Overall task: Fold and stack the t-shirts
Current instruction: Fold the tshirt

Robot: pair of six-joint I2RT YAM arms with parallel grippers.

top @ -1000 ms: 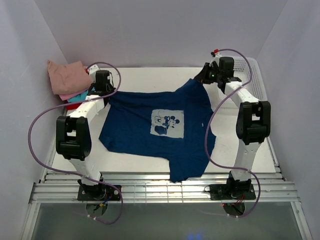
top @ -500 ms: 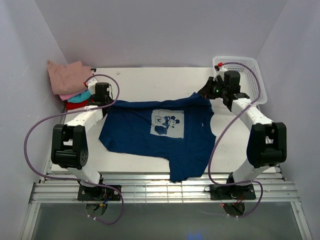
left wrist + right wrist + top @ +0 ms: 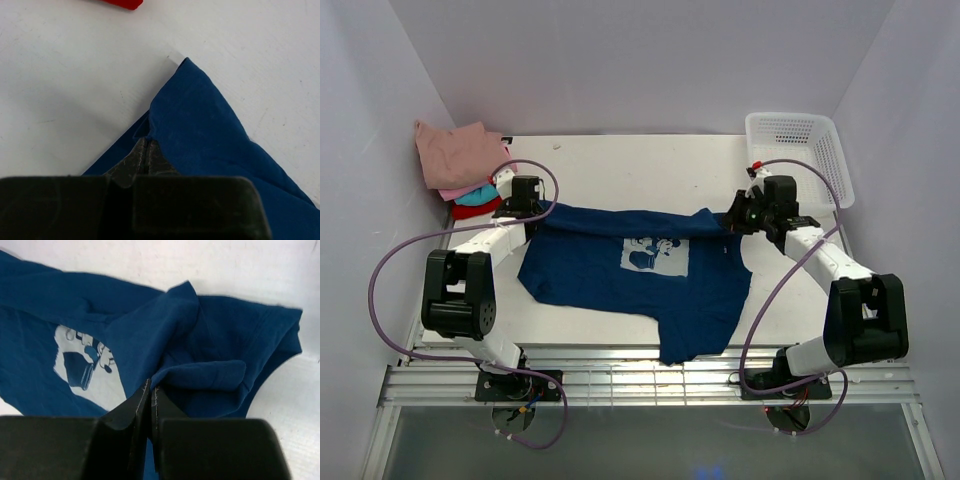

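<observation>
The left end effector (image 3: 145,146) and right end effector (image 3: 151,388) each pinched the navy t-shirt (image 3: 610,282), apparently mid-fold. Its edge needed laying flat beneath them next.

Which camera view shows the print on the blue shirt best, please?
The top external view: the print on the shirt shows across its full width. The right wrist view catches only part; the left wrist view shows plain blue cloth.

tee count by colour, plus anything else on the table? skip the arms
navy tee: 1
dusty-pink tee: 1
pink tee: 1
teal tee: 1
red tee: 1
basket: 1
total: 6
</observation>
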